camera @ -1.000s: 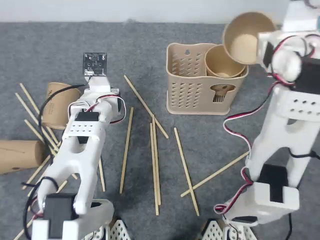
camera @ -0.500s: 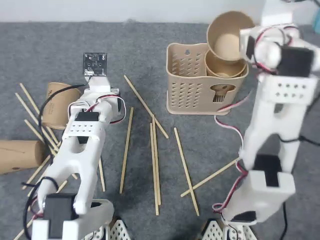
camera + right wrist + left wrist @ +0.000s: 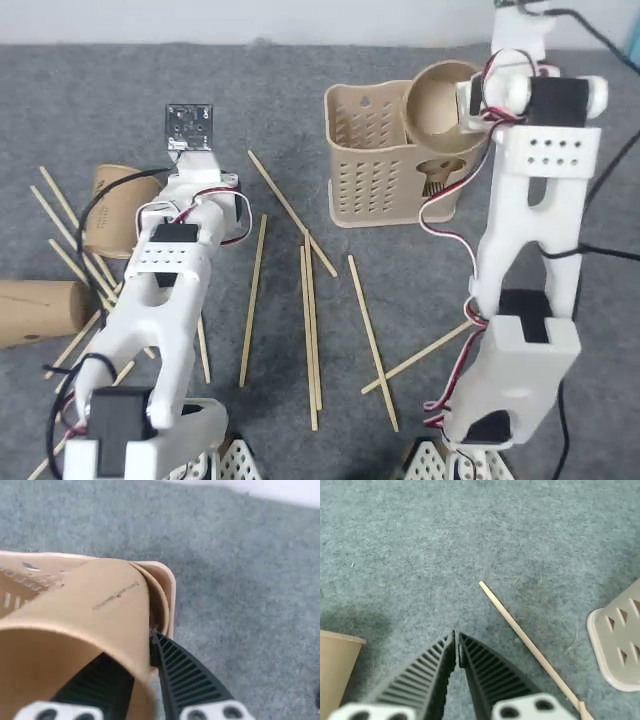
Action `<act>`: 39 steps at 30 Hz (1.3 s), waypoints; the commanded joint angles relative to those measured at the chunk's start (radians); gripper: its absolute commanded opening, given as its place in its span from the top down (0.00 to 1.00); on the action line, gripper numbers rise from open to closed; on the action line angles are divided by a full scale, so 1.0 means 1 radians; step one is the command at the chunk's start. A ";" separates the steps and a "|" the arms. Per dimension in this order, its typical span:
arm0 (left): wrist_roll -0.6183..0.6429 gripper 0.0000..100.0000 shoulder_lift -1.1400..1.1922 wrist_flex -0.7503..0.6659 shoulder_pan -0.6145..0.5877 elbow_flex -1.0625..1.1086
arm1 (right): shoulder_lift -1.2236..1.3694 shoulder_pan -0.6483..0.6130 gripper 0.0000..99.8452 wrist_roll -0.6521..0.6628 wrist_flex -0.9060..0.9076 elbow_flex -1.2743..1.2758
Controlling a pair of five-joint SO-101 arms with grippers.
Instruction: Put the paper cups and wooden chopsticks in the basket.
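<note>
At the beige basket, a tilted tan paper cup

— Where does the basket stand?
— The beige, perforated basket is upright at the far side of the grey desk, with two compartments side by side.
— And the cups?
— One brown paper cup tilts over the compartment nearer the right arm, its wall pinched between the right arm's fingers; how deep it sits I can't tell. A second cup lies on its side at the left, and a third cup lies on its side nearer and farther left.
— Chopsticks?
— Pale wooden chopsticks lie flat, scattered in front of the basket. More sticks cross around the two fallen cups.
</note>
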 commanded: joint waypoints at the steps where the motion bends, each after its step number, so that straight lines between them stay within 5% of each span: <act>1: -0.008 0.99 -0.003 -0.029 0.011 -0.005 | -0.022 -0.015 0.99 -0.008 0.033 -0.055; 14: -0.008 0.99 -0.003 -0.029 0.011 -0.005 | -0.077 -0.018 0.99 -0.005 0.056 -0.210; 39: -0.008 0.99 -0.003 -0.035 0.011 0.004 | -0.077 0.035 0.99 0.066 0.117 -0.040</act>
